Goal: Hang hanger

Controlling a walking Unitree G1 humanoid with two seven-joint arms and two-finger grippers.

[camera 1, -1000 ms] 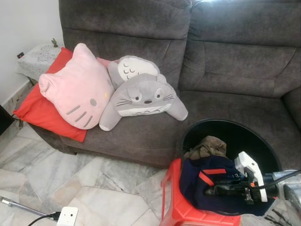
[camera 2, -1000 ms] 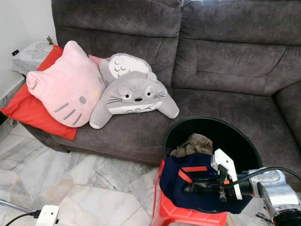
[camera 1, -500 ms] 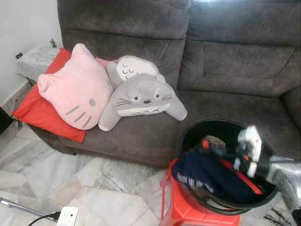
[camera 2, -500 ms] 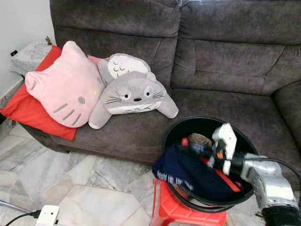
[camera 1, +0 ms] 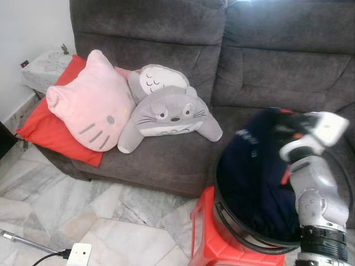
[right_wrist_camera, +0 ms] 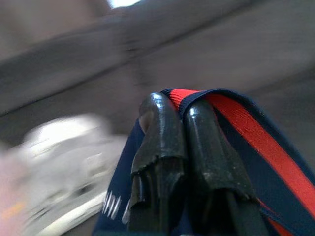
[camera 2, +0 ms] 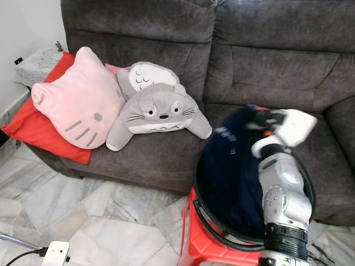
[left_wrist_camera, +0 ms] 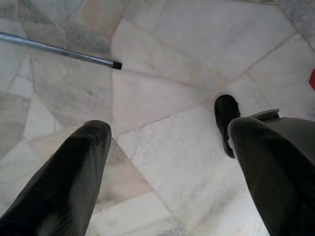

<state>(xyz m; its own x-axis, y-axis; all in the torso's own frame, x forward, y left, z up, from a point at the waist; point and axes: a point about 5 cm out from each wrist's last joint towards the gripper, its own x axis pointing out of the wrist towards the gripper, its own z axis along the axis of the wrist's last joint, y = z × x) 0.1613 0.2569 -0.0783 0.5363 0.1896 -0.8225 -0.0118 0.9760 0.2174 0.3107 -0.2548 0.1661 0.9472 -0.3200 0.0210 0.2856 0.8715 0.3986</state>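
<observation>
Navy garment point(camera 1: 252, 177), red-trimmed, hanging limp

Right arm point(camera 2: 283, 191): silver-grey metallic casing, rounded bulbous segments, smooth and slightly glossy. A black ribbed collar point(camera 2: 284, 235) rings the arm near the lower edge of the head view, with a lighter silver band below it. At the far end sits a white blocky wrist housing point(camera 2: 295, 126), corners rounded; a small orange-red mark shows beside it.

Right gripper point(right_wrist_camera: 183, 135): two long black fingers point(right_wrist_camera: 158, 142), glossy, rounded tips, one with a rough, chipped-looking edge along its side.

Left gripper point(left_wrist_camera: 167, 147): two thick black fingers point(left_wrist_camera: 69, 177), matte, faint fine ribbing on the surface, blunt rounded ends.
</observation>
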